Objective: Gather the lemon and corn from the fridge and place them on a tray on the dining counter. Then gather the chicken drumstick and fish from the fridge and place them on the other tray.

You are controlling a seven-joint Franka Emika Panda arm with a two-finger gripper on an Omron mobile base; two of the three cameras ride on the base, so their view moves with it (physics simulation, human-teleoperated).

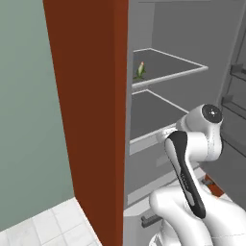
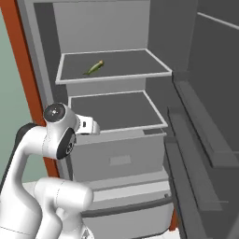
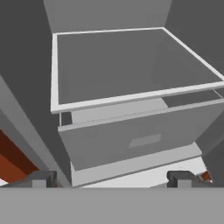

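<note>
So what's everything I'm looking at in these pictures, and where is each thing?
corn: one, green and yellow, lying on the upper shelf toward its left front
fridge: one, grey inside, standing open
upper shelf: one, dark grey with a white rim, holds the corn
lower shelf: one, dark grey with a white rim, bare where it shows
drawer: one, grey, closed, just under the lower shelf
fridge door racks: several, grey, on the open door at the right
cabinet side panel: one, reddish brown, left of the fridge
wall: pale green, far left
floor tiles: white, lower left
arm: one, white with dark joints, in front of the drawer
gripper: one, dark fingertips, open and holding nothing
</note>
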